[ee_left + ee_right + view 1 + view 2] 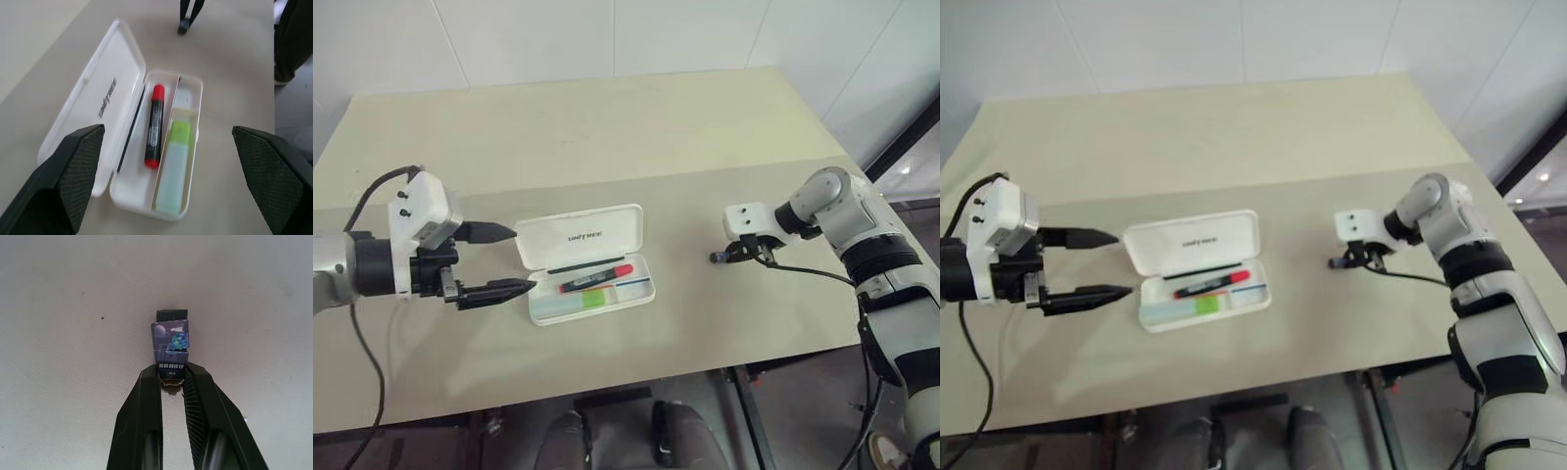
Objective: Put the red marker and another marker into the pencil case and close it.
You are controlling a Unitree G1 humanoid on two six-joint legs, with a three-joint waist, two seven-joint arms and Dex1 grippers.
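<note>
The white pencil case point(579, 235) lies open near the table's front, its lid folded back. In its tray lie the red marker point(597, 280) with a black barrel, and beside it another marker point(592, 300) with a pale body and green cap. The left wrist view looks down on both, the red marker point(154, 127) next to the green-capped one point(176, 166). My left gripper point(522, 259) stands open just left of the case, touching nothing. Far to the right, my right gripper point(171, 374) points down at the table, shut on the end of a small dark blue marker point(169, 340).
The beige table point(607, 127) stretches bare behind the case and between the two arms. A black cable point(813, 272) runs from my right wrist over the table's right part. The front edge lies close below the case.
</note>
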